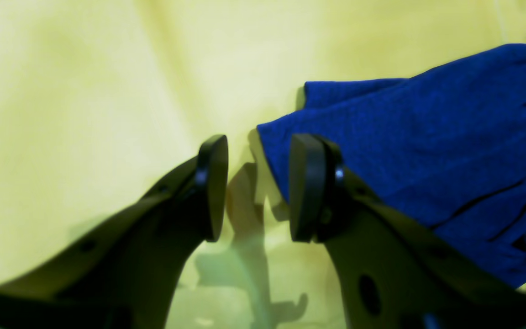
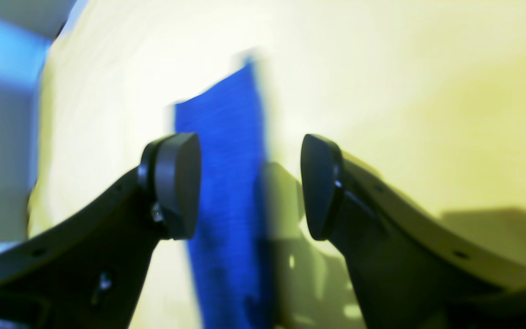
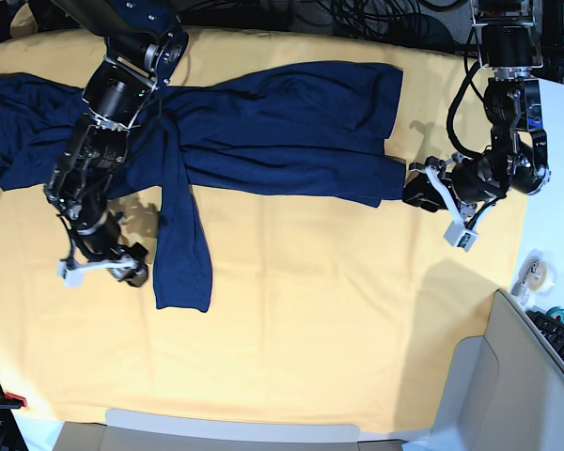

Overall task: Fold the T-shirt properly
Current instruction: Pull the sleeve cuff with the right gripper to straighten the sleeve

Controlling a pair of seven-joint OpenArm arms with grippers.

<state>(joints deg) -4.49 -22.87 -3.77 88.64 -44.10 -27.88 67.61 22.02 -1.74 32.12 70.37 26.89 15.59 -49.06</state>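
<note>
The right hand [image 2: 250, 185] hovers low with its jaws apart, a sleeve [image 2: 226, 183] of the T-shirt [image 3: 263, 132] running up between the two pads [image 2: 178, 183] but not yet pinched, as far as the blurred wrist view allows. In the base view this hand [image 3: 122, 268] sits at the sleeve's lower end, just beside the cuff, on the yellow cloth [image 3: 310, 329] that covers the bench. Across the bench the left hand [image 1: 256, 187] also stands open and holds nothing; one pad [image 1: 306, 187] hovers well above the edge of the shirt's hem corner [image 1: 404, 151], the other over bare cloth. The navy shirt lies spread lengthwise along the far half of the bench, its body roughly flat with some wrinkles, one sleeve bent down toward the near side and the other bunched at the far end beyond the right arm [image 3: 117, 85]. Judged from how it lies, folding has barely begun: the body shows no clean fold, the sleeves are not tucked in, and both hands appear placed to take hold for a first fold. Sleeve folds, a body fold and squaring up all seem left to do. The shirt carries no print, and no brand, label or legible writing shows on it, the cloth or the arms.
</note>
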